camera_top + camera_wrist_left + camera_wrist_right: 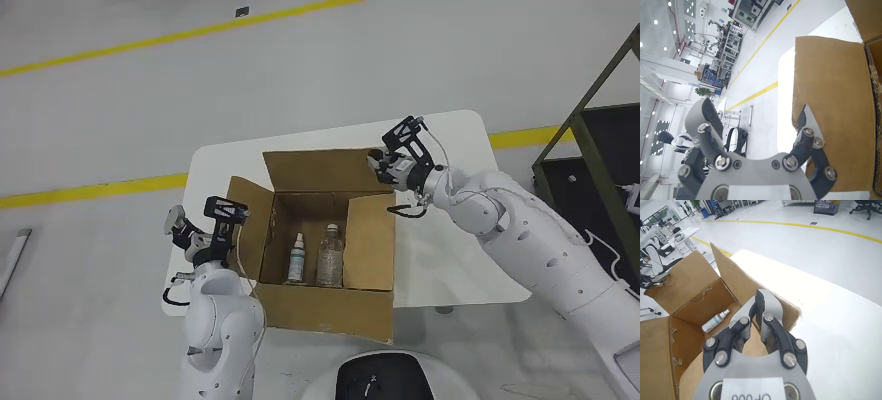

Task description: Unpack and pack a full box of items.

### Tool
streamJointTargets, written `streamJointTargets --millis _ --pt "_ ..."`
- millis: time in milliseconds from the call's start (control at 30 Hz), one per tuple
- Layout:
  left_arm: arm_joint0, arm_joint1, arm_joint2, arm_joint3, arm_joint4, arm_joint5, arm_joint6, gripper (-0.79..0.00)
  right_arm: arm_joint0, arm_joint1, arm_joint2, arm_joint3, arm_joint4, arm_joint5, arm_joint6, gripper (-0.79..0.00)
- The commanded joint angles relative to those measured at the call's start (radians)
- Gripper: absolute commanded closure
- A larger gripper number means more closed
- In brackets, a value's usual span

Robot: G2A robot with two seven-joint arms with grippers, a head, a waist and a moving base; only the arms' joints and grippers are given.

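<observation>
An open cardboard box (320, 300) stands on the white table (450, 260). A white spray bottle (297, 258) (715, 321) and a clear bottle (330, 256) lie side by side on its bottom. My right gripper (387, 166) (758, 308) is at the right-hand corner of the back flap (320, 168) (734, 279), shut on nothing. At the outer edge of the left flap (250, 222) (829, 94) my left gripper (205, 222) (757, 115) is open. One of its fingers (802, 117) lies over the cardboard and the other is out over the floor.
The box's right flap (370, 240) leans in over the opening and the front flap (330, 312) hangs out toward me. Bare table lies to the right of the box. A dark metal rack (590, 130) stands off the table's right side.
</observation>
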Motion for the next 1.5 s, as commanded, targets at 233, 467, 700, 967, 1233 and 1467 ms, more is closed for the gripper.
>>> streamJointTargets --millis 233,467,700,967,1233,1467 --pt "0.017 -0.003 -0.016 -0.020 -0.007 -0.008 0.003 -0.785 0.091 -0.074 -0.100 0.180 0.057 0.031 0.032 0.000" --pt "0.015 -0.008 -0.023 -0.069 -0.095 -0.031 0.026 -0.785 0.067 -0.079 -0.067 0.153 0.054 -0.031 -0.054 0.000" --pt "0.025 -0.012 -0.017 -0.134 -0.183 -0.083 0.043 -0.785 -0.154 0.002 0.135 -0.135 -0.038 -0.016 -0.063 0.000" --pt "0.038 -0.013 0.012 -0.190 -0.227 -0.127 0.069 -0.785 -0.561 0.078 0.419 -0.462 -0.096 0.110 -0.028 0.000" --pt "0.066 -0.015 0.063 -0.243 -0.346 -0.209 0.091 -0.785 -0.721 0.083 0.455 -0.474 -0.119 0.168 -0.041 0.000" --pt "0.100 -0.016 0.117 -0.263 -0.457 -0.276 0.089 -0.785 -0.649 0.060 0.345 -0.367 -0.112 0.112 -0.028 0.000"
